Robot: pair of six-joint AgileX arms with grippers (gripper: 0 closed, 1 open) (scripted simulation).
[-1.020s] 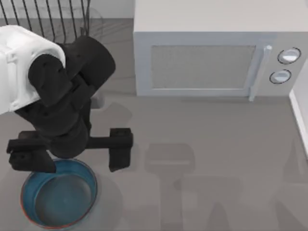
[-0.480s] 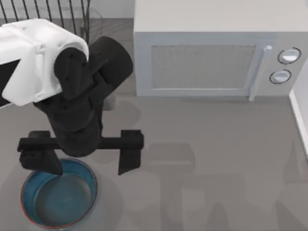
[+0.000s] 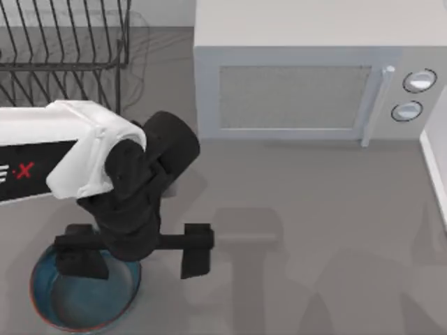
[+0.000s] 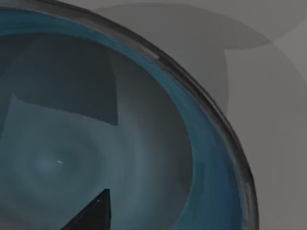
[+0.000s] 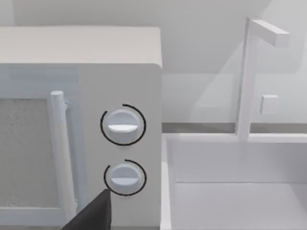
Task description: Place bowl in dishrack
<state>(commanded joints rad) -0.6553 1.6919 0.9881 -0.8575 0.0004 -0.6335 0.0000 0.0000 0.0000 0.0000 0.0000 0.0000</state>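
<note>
Blue bowl (image 3: 84, 296) is straddled at its right rim by the left gripper (image 3: 133, 248), jaws spread wide. One bowl, one dishrack (image 3: 63, 42) are counted.

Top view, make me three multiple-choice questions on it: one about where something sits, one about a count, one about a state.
1. Where is the round blue bowl with the reddish rim?
A. at the top view's lower left
B. under the microwave's dials
C. in the rack

2. How many round dials does the white boxy microwave carry?
A. one
B. two
C. four

3. How do the jaws of the left gripper stand?
A. shut on the bowl
B. spread wide across the bowl's rim
C. shut above the microwave

Answers:
1 A: the bowl lies low on the left, well apart from the dark wire dishrack at the upper left.
2 B: two dials sit one above the other beside the door handle.
3 B: one jaw is over the bowl's inside, the other outside its rim.
</note>
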